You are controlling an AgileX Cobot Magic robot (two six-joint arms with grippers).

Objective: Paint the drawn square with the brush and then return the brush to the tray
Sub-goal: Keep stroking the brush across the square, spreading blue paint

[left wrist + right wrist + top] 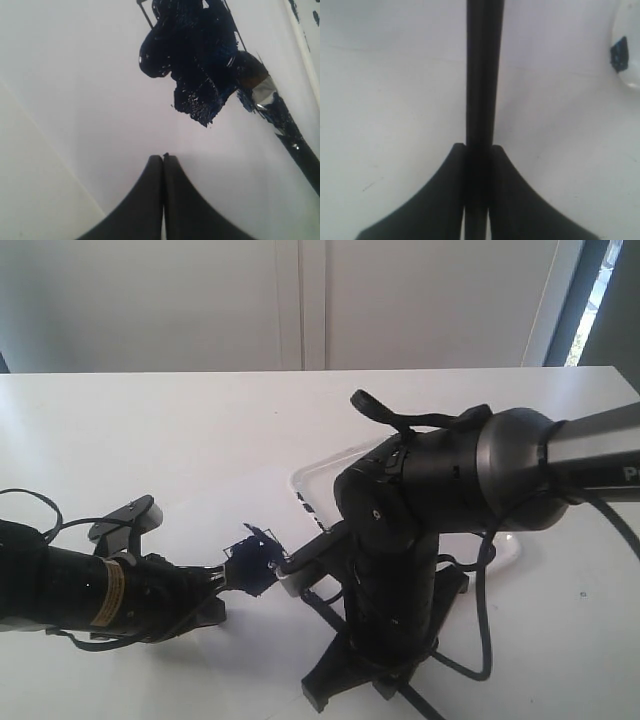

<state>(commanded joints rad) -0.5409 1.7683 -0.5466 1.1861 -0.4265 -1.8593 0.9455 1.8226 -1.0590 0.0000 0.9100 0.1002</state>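
Note:
The drawn square (195,60) is blotched over with dark blue paint that spills past its thin outline; in the exterior view the square (255,560) lies between the two grippers. The brush (262,90) rests its dark bristles on the blotch's edge, with the silver ferrule and black handle running away from it. My right gripper (480,147) is shut on the brush handle (482,75), and in the exterior view it (298,570) sits just right of the square. My left gripper (163,157) is shut and empty, held well above the paper a little short of the blotch. The tray (305,480) is mostly hidden behind the right arm.
White paper (75,100) lies on the white table (150,440). The bulky right arm (430,500) and its cables cover the table's middle. A tray corner with a blue smear (619,52) shows in the right wrist view. The left arm (70,590) stretches along the front left.

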